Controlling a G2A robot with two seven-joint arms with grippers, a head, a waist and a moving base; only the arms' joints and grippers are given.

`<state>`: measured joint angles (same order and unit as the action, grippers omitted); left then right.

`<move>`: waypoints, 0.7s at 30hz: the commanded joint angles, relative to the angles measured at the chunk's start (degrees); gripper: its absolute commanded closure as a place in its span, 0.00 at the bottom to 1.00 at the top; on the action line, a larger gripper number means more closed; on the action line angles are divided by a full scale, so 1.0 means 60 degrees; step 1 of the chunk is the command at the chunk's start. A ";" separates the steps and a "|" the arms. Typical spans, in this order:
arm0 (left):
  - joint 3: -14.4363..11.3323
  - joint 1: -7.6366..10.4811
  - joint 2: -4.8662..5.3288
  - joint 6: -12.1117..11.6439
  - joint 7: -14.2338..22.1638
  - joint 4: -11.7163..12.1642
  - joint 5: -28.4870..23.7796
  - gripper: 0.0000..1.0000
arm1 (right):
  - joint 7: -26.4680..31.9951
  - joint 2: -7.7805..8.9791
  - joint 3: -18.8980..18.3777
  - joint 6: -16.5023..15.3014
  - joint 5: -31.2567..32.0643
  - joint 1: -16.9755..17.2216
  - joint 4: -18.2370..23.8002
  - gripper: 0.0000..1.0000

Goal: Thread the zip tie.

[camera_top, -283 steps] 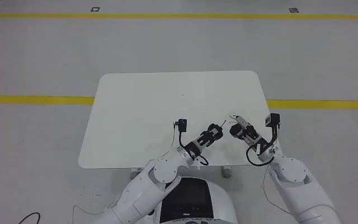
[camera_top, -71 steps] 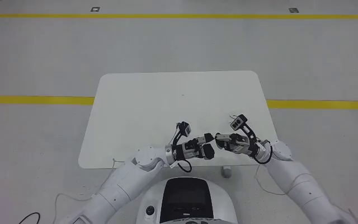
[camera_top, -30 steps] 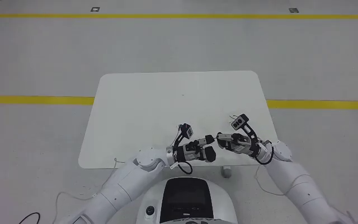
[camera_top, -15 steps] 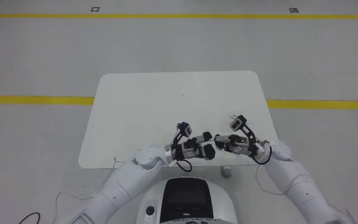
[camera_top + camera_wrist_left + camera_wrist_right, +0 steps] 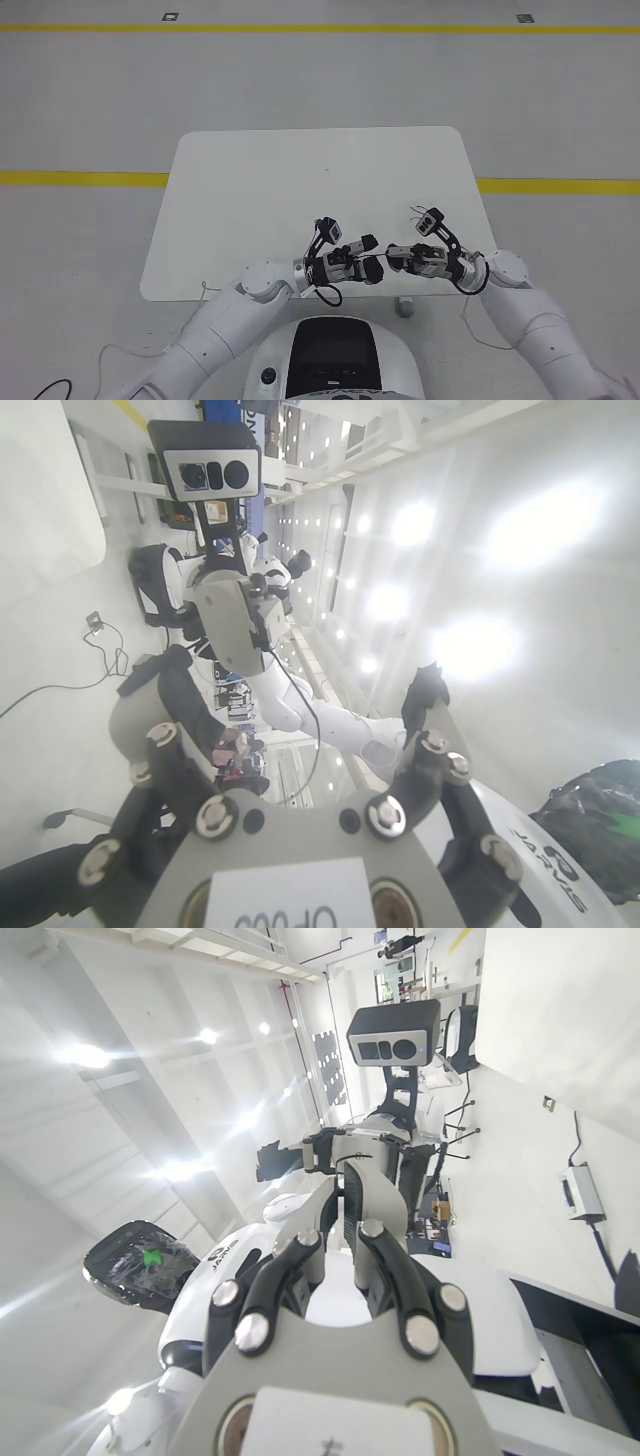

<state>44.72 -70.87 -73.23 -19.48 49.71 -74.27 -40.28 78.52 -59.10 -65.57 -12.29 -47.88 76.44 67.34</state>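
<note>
- Our right gripper has its jaws pinched almost together on the zip tie, a thin dark strap curving from its tips, held in the air over the near side of the table.
- Our left gripper faces it, just beside it, jaws spread wide and empty.
- We judge the threading is not yet done. Next the left must take the free end, which needs fine alignment.

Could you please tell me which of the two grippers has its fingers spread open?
The left gripper: its fingers stand wide apart, whereas the right gripper has its fingers closed tightly together.
</note>
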 commanded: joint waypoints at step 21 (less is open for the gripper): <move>-0.0039 -0.0036 0.0029 0.0076 -0.0082 -0.0031 0.0196 0.00 | -0.0826 0.0140 -0.0433 -0.0134 0.1393 0.0340 0.0429 1.00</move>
<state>44.53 -71.12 -73.06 -19.09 49.24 -74.50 -39.23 73.71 -58.29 -68.09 -13.06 -39.84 78.43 69.83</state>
